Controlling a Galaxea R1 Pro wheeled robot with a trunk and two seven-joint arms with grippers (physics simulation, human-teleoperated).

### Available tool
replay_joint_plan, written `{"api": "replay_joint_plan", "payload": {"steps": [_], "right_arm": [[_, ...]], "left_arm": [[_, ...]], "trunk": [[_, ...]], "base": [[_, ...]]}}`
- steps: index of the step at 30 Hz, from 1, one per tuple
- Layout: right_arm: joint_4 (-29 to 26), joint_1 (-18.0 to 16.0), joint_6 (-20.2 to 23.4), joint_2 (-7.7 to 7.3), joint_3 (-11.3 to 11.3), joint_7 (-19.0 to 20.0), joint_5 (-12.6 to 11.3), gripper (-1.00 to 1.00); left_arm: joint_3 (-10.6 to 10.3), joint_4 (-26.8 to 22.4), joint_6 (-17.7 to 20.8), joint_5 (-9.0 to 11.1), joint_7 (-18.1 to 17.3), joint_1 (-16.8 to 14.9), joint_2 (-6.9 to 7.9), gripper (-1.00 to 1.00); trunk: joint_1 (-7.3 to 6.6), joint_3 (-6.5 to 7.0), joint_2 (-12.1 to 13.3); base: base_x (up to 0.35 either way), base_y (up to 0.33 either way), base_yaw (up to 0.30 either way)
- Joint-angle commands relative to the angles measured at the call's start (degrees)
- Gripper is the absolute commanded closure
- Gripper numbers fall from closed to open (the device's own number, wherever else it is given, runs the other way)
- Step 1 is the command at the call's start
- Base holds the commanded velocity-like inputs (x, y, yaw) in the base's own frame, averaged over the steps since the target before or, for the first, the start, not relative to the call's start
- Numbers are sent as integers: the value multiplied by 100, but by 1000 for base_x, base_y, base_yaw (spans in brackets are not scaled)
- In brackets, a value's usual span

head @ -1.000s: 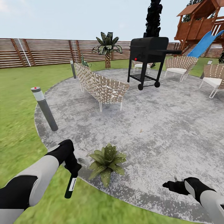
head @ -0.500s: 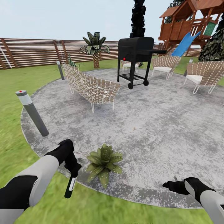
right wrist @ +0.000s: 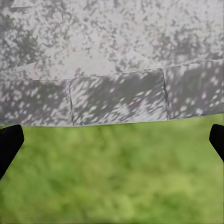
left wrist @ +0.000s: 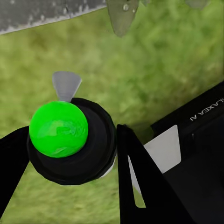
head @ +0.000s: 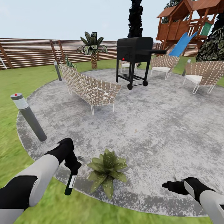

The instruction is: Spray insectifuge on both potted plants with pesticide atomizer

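Note:
My left gripper (head: 74, 169) is shut on the pesticide atomizer (head: 70, 185), a slim dark bottle with a white label that hangs downward over the grass at the patio's rim. In the left wrist view the atomizer (left wrist: 65, 140) shows end-on with a bright green round tip, held between black fingers (left wrist: 140, 177). One potted plant (head: 107, 169), a low rosette of speckled green leaves, stands just right of the bottle on the round grey patio (head: 149, 124). A second small spiky plant (head: 69, 61) rises behind the wicker sofa. My right gripper (head: 169, 185) is open with nothing in it, over the patio's edge (right wrist: 116, 102).
A grey bollard lamp (head: 28, 116) stands at the patio's left rim. A wicker sofa (head: 90, 88), a black grill (head: 135, 51) and wicker chairs (head: 200, 73) are farther back. A slatted fence (head: 31, 53), a palm (head: 91, 46) and a wooden playset (head: 186, 25) close off the lawn.
The whole view has shifted left, so the camera has turned right and moved slightly. Both arms keep their pose, and the left gripper still holds the atomizer beside the plant.

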Motion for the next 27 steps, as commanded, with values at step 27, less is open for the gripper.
{"api": "replay_joint_plan", "payload": {"steps": [27], "right_arm": [[-10, -1, 36, -33, -47, -2, 20, -100]], "left_arm": [[-379, 187, 15, -518, -49, 130, -145, 100]], "trunk": [[1, -5, -2]], "base": [[6, 6, -70]]}}
